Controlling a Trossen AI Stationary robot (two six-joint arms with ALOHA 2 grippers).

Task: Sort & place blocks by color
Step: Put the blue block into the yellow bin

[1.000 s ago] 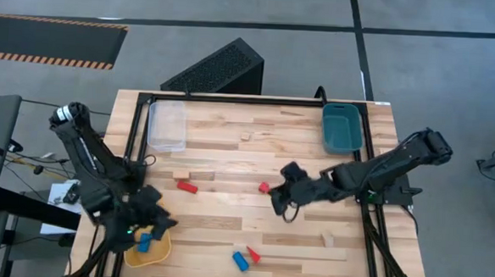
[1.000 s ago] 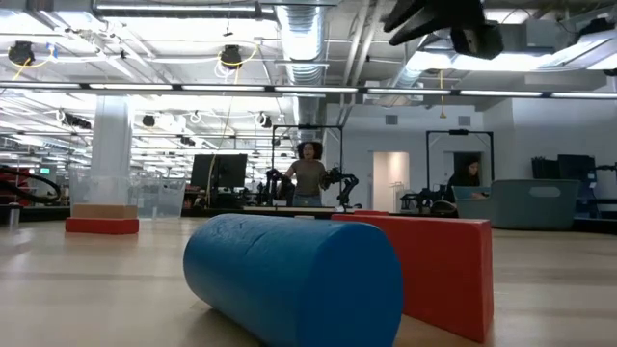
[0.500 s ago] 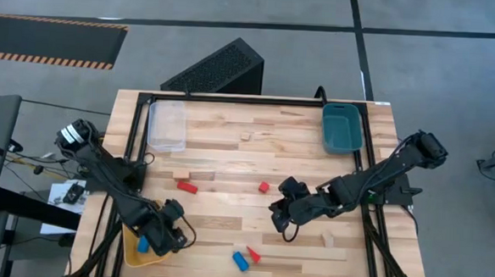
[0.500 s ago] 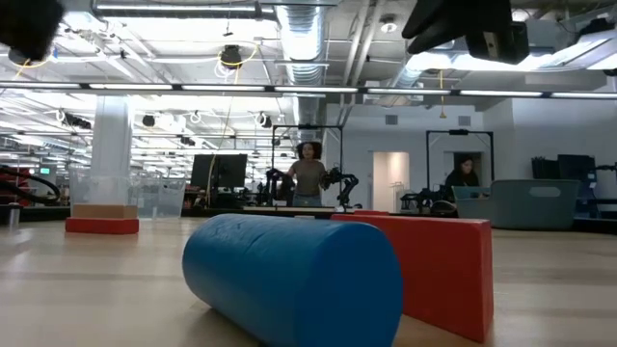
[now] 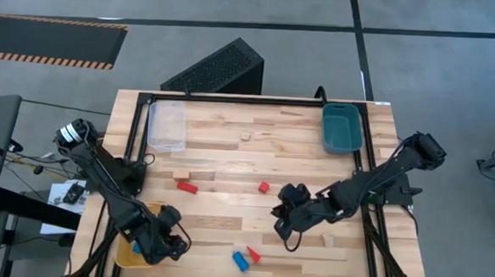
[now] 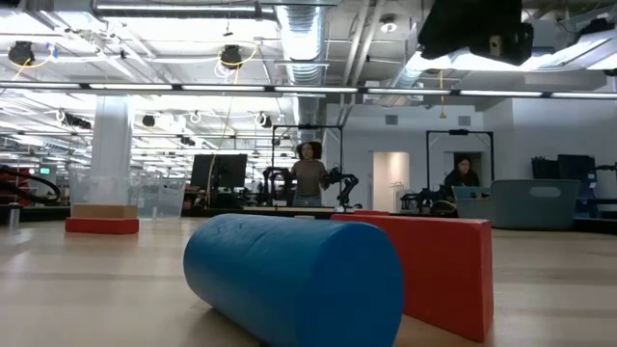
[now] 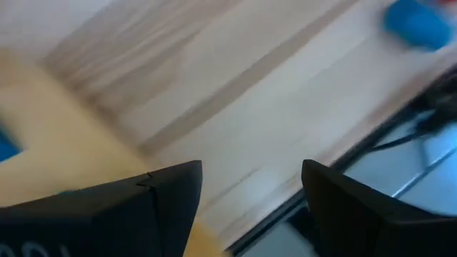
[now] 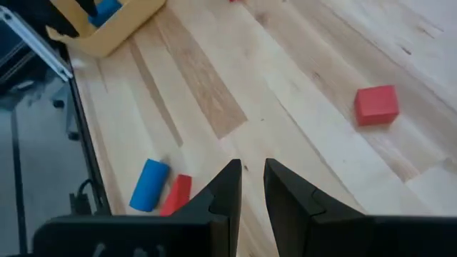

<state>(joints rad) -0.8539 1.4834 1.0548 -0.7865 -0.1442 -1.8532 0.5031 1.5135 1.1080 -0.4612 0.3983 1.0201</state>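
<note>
The blue cylinder (image 5: 240,260) and red wedge (image 5: 253,254) lie side by side near the table's near edge, large in the low view as the cylinder (image 6: 294,280) and the wedge (image 6: 434,265). A red cube (image 5: 263,188) and a flat red block (image 5: 187,187) lie mid-table. A blue block (image 8: 107,11) lies in the yellow tray (image 5: 127,253). My left gripper (image 7: 250,193) is open, above the tray's right rim. My right gripper (image 8: 251,185) hovers between cube and wedge, its fingers a narrow gap apart, holding nothing.
A clear tray (image 5: 167,124) sits at the far left and a teal tray (image 5: 342,128) at the far right. Pale wood blocks lie at mid-left (image 5: 182,175), far centre (image 5: 246,137) and near right (image 5: 328,239). Black frame rails run along the table's edges. People stand in the room behind.
My left gripper has swung from the yellow tray's far side toward the near edge, and now hangs over the tray's right rim. My right gripper has moved from beside the red cube toward the near edge. No block on the table has shifted.
</note>
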